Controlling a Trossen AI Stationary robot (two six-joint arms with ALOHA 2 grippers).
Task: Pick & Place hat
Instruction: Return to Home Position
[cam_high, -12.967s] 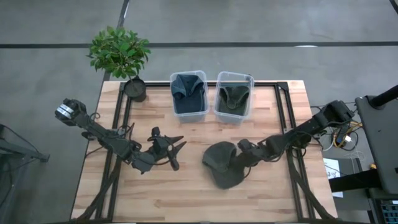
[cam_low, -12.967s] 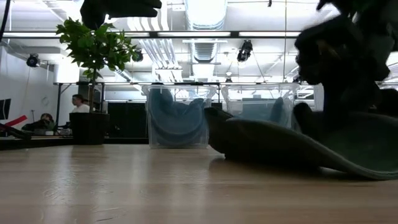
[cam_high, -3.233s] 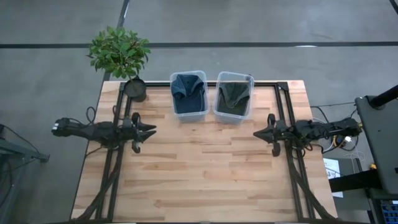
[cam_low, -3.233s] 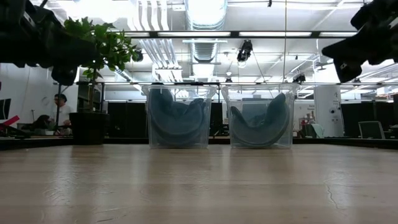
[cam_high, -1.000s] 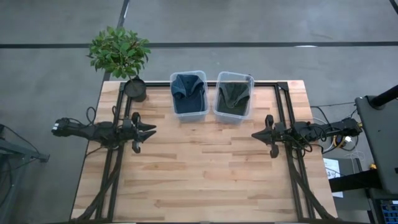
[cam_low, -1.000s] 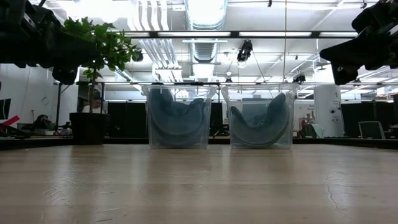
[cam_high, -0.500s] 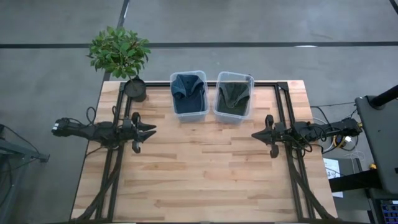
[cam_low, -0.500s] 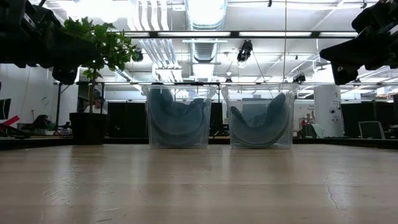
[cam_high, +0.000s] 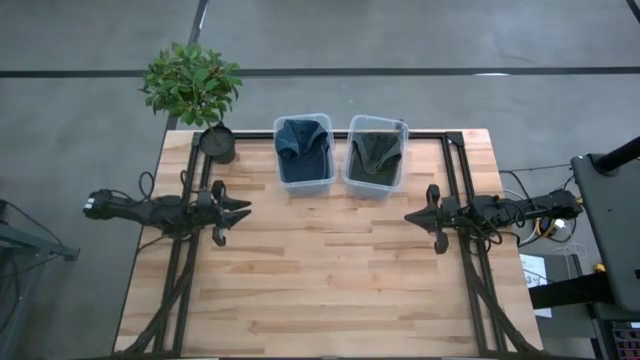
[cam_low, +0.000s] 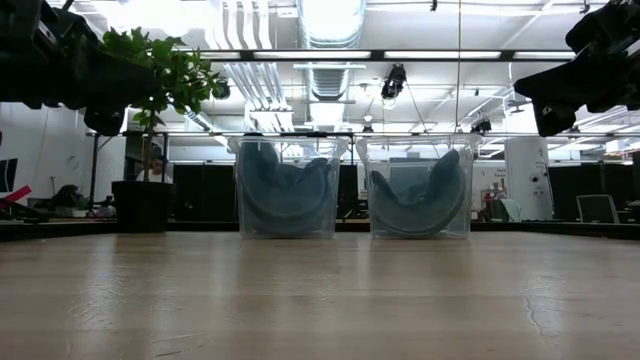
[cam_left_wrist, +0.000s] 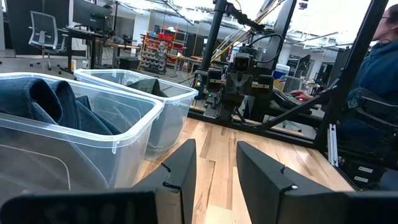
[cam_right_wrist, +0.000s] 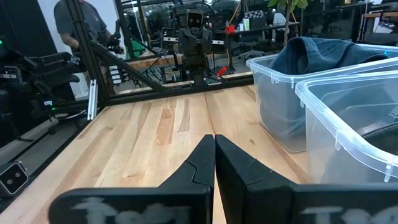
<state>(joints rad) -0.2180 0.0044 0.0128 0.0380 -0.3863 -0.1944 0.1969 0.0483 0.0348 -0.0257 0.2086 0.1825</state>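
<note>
Left claw (cam_high: 240, 208) was noted released at left bench (cam_high: 320, 290) edge; right claw (cam_high: 412, 216) clenched, empty, at right edge. Blue cap (cam_high: 303, 142) and black cap (cam_high: 376, 155) were binned. Slight risk judged: far bins (cam_high: 277, 152) could be clipped by a stray swing.

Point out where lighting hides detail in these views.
High view: even light, left gripper and right gripper at table's sides plainly seen. Low view: ceiling lights backlight everything, silhouetting both and the plant; table shows sheen. Left wrist view: ceiling glares white.
</note>
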